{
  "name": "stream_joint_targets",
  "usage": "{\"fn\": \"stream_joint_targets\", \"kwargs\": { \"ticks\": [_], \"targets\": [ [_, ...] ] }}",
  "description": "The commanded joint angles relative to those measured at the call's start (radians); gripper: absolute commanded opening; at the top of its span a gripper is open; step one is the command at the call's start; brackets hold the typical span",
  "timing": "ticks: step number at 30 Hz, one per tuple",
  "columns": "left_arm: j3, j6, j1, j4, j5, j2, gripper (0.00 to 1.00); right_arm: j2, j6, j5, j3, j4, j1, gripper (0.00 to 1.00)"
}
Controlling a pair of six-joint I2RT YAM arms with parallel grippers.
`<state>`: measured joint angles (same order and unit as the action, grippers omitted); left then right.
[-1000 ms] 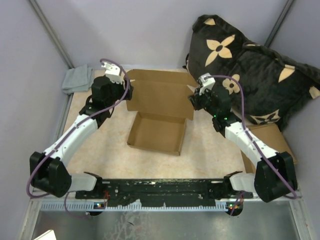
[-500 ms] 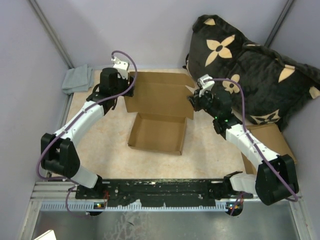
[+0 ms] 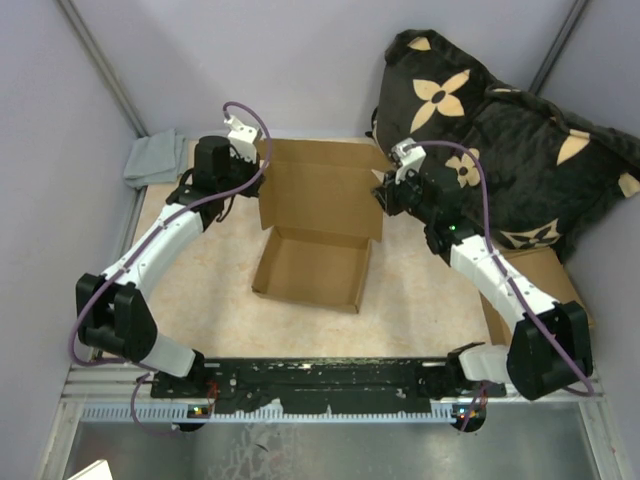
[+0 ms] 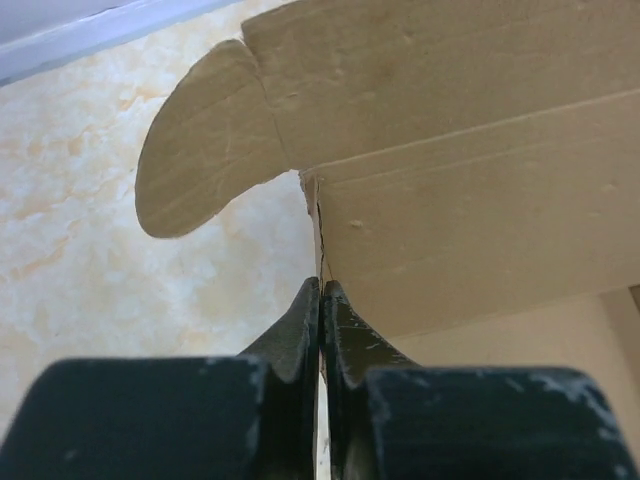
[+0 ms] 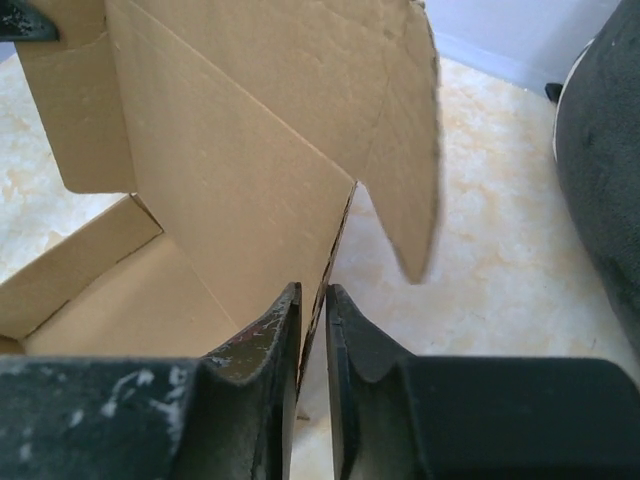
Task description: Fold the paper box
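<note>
The paper box [image 3: 315, 268] lies mid-table as a shallow brown tray with its lid [image 3: 320, 195] raised at the far side. My left gripper [image 3: 252, 166] is at the lid's left edge. In the left wrist view its jaws [image 4: 321, 292] are shut on that cardboard edge, below a rounded tab [image 4: 200, 140]. My right gripper [image 3: 386, 195] is at the lid's right edge. In the right wrist view its jaws [image 5: 312, 296] stand a little apart around the edge of the lid [image 5: 230, 170], with a thin gap beside the cardboard. A pointed side flap [image 5: 405, 180] hangs just beyond.
A black cushion with tan flowers [image 3: 500, 140] fills the back right corner, close behind the right arm. Flat brown cardboard sheets [image 3: 545, 275] lie under the right arm. A grey cloth [image 3: 152, 158] sits at the back left. Walls enclose the table.
My left gripper swung in to the lid's left edge and shut on it. The right jaws eased slightly apart on the right edge. The box shifted a little left.
</note>
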<state>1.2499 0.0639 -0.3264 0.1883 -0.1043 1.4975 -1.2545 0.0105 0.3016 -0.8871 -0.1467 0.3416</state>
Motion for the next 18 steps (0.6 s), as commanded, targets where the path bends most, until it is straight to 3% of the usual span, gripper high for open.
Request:
{"fn": "stream_joint_targets", "kwargs": {
  "ticks": [1,8,18],
  "targets": [
    [0.011,0.001,0.003,0.041,-0.088,-0.041,0.00,-0.036,0.025,0.016,-0.157,0.138,-0.004,0.19],
    [-0.012,0.003,0.003,0.060,-0.100,-0.065,0.00,-0.111,0.042,0.014,-0.294,0.385,-0.005,0.31],
    [-0.097,-0.019,0.003,0.013,-0.072,-0.201,0.00,-0.212,0.059,-0.011,-0.453,0.621,-0.013,0.31]
  ]
}}
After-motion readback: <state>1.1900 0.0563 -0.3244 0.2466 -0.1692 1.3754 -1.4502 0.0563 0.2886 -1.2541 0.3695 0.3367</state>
